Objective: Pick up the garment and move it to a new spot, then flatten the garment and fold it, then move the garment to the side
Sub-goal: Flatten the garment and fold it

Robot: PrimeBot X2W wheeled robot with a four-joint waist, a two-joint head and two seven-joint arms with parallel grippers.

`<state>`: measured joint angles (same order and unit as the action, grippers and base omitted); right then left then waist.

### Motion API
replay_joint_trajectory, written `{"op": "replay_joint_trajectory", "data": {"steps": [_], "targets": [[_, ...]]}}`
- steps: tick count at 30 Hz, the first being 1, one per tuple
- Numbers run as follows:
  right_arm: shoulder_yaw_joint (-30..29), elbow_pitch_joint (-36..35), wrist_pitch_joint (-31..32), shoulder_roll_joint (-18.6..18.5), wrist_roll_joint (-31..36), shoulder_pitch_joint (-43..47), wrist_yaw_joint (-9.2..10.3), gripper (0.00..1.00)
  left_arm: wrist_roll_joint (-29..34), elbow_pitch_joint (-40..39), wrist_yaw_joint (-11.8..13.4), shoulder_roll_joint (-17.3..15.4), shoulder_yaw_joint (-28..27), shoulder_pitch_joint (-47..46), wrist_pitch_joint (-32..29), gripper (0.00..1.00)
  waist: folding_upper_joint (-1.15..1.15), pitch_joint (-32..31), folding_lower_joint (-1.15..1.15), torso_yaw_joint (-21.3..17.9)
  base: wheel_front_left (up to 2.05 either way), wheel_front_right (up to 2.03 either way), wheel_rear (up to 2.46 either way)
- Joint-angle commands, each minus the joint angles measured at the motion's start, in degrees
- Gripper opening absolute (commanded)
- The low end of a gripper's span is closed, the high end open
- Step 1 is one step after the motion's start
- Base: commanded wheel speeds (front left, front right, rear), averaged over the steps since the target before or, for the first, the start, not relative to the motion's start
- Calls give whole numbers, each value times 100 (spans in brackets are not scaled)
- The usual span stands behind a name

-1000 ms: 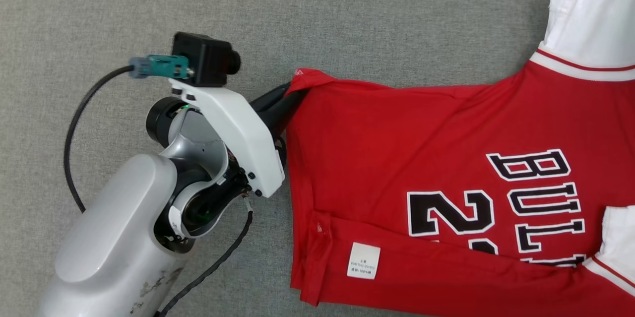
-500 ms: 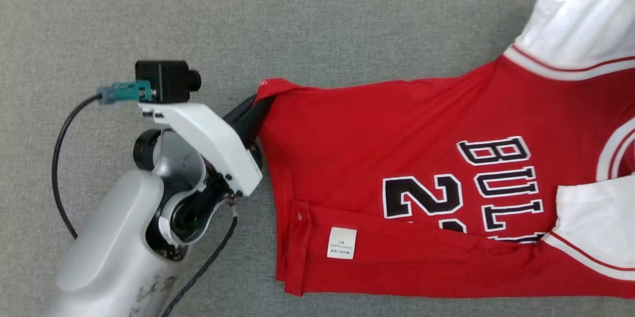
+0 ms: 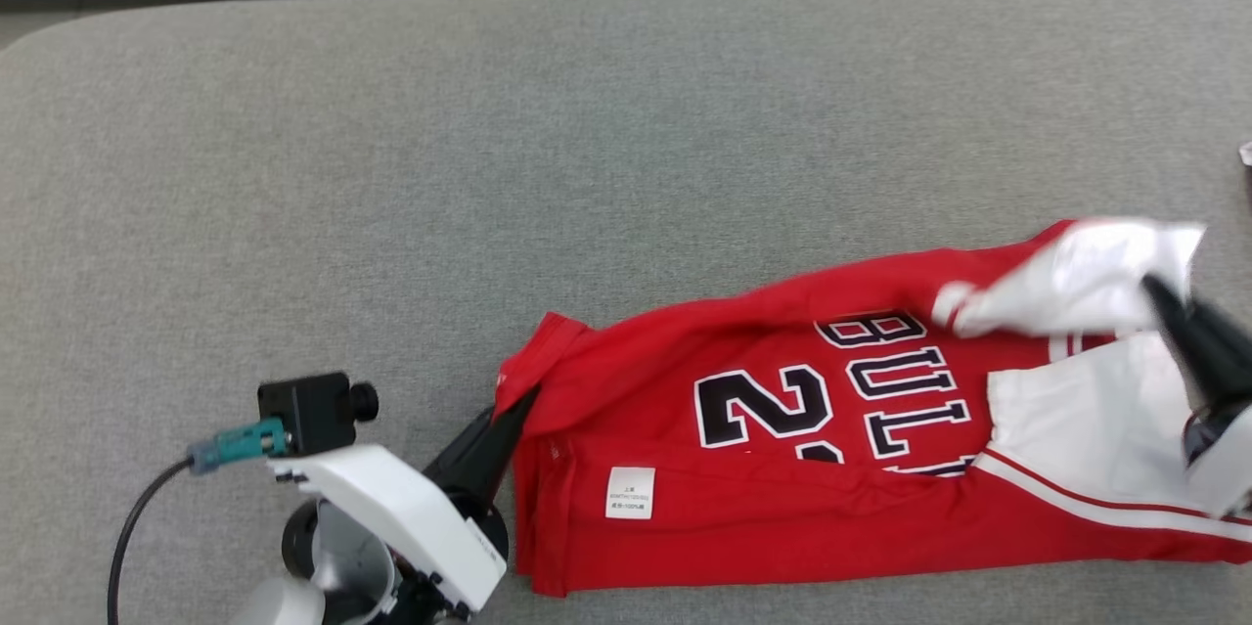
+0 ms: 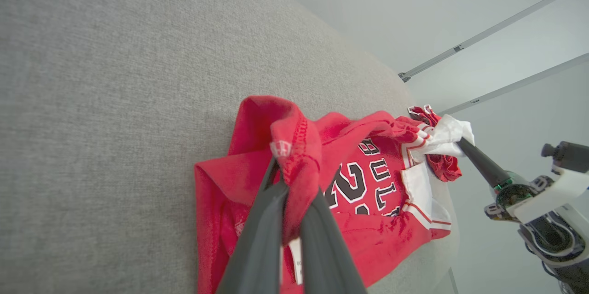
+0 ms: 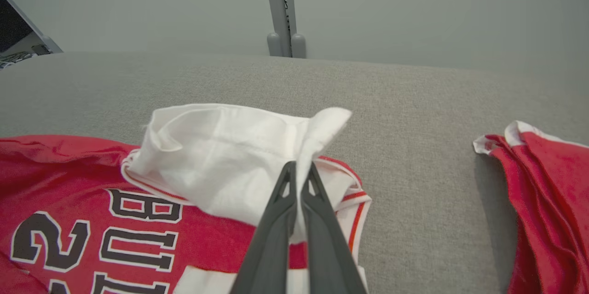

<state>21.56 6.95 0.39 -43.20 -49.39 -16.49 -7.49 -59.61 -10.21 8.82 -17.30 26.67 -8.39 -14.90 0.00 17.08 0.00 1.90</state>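
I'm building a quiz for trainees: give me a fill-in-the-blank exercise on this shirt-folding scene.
The left hand is shut on a corner of the jersey coloured ____.
The right hand pinches a sleeve coloured ____.
The jersey lies on a table whose cover is ____.
Missing words: red; white; grey.

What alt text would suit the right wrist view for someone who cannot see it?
The right tool, its two dark fingers shut, pinches the white sleeve of a red jersey lying on a grey fabric-covered table. Another red cloth lies apart at the view's right.
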Motion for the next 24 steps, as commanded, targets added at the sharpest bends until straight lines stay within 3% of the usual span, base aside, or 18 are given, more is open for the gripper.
{"op": "replay_joint_trajectory", "data": {"steps": [1, 7, 13, 14, 15, 16, 18, 24], "targets": [[-127, -90, -75, 175, 60, 330, -1, 0, -80, -54, 33, 5, -50, 163, 74, 0, 0, -130, 0, -125, 0, 0, 0], [-524, -154, 19, 762, 436, 1081, -1, 0, -313, -212, 80, 59, -163, 615, 210, 0, 0, -219, 0, -303, 0, 0, 0], [-648, -184, 210, 1043, 746, 1223, -1, 0, -398, -259, 128, -2, -232, 876, 222, 0, 0, -261, 0, -401, 0, 0, 0], [-643, -145, 267, 1057, 849, 1226, -1, 22, -393, -223, 134, -15, -238, 904, 223, 0, 0, -259, 0, -414, 0, 0, 0], [-632, -105, 322, 1080, 950, 1228, -1, 58, -411, -177, 142, 3, -238, 926, 234, 4, 0, -258, 0, -422, 0, 0, 0], [-637, -41, 377, 1103, 1038, 1230, -1, 100, -418, -114, 154, 10, -236, 955, 247, 30, 0, -261, 0, -426, 0, 0, 0], [-679, 146, 500, 1114, 1308, 1274, -1, 100, -211, 126, 94, -62, -161, 1018, 351, 100, 0, -288, 0, -418, 0, 0, 0], [-1192, 8, 699, 1148, 1351, 1461, 0, 100, 509, 432, 258, -183, -163, 1314, 1115, 100, 0, -376, 0, -480, 0, 0, 0]]}}
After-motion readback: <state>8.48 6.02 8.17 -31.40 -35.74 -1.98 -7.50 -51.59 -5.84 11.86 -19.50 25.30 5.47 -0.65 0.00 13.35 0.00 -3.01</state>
